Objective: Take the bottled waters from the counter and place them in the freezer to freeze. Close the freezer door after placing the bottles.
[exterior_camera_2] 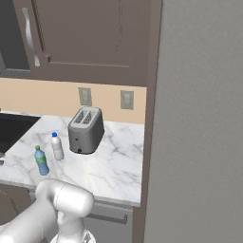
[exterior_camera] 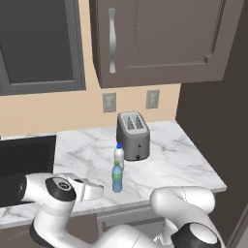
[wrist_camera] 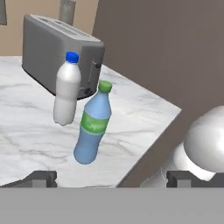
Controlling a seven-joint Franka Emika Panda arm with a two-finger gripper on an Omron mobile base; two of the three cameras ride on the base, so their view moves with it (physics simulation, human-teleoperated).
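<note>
Bottles stood upright on the marble counter [exterior_camera: 184,155], two of them, close together but not touching. The blue bottle [wrist_camera: 92,124] with its green cap and green label was nearer my side; the white bottle [wrist_camera: 67,89] with the blue cap stood just behind it, between it and the toaster [exterior_camera: 133,135]. I could not tell what either bottle held. The grey two-slot toaster sat further back, near the wall.

My claw [wrist_camera: 111,178] was spread wide, its dark tips far apart at the bottom of the hand view, pinching nothing, with the blue bottle just ahead of it and apart from both tips.

The counter was white with grey veins and ran over dark brown cabinets. A black sink [exterior_camera: 24,155] was set into it off to the left. Two wall outlets [exterior_camera: 109,102] sat on the beige wall above the toaster, and dark brown wall cabinets [exterior_camera: 160,38] with silver handles hung over those. In the right base view a tall flat grey freezer door [exterior_camera_2: 199,123] stood at the counter's right end, with both bottles well apart from it.
</note>
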